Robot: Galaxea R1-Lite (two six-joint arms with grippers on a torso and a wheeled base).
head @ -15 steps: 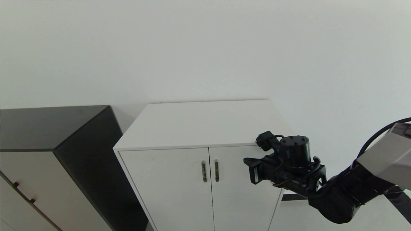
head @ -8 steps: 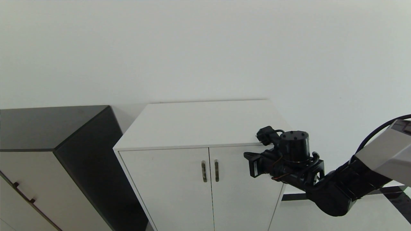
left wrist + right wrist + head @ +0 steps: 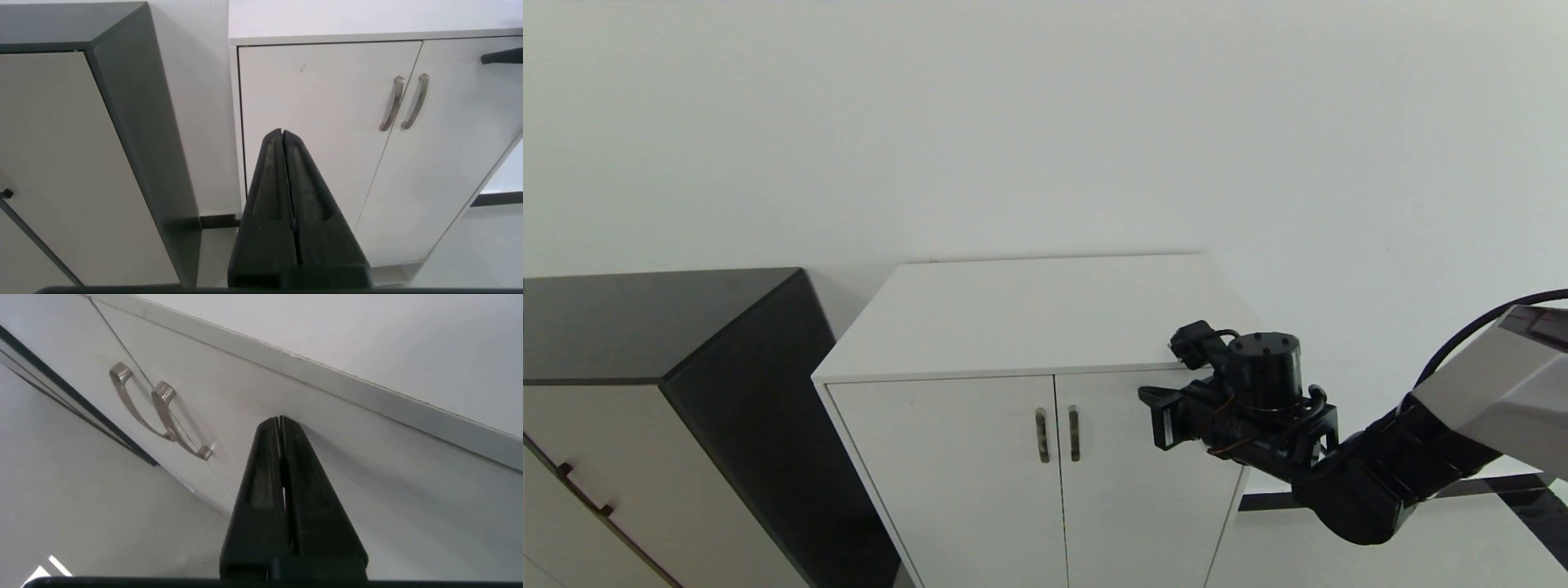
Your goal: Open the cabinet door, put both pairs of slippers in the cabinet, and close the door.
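Note:
The white cabinet (image 3: 1029,314) stands against the wall with both doors closed. Its two metal handles (image 3: 1057,434) sit side by side at the centre seam. My right gripper (image 3: 1152,398) is shut and empty, held in front of the upper part of the right door (image 3: 1127,506), to the right of the handles. In the right wrist view its shut fingertips (image 3: 280,425) point at the door face just below the cabinet's top edge, with the handles (image 3: 155,408) off to one side. My left gripper (image 3: 282,135) is shut, empty and well back from the left door (image 3: 319,122).
Another cabinet with a dark top and side (image 3: 727,359) stands close on the left of the white one, with a narrow gap between them. A dark skirting strip (image 3: 1266,500) runs along the wall at the right.
My right arm has moved slightly up and to the left, nearer the handles. The doors stay closed.

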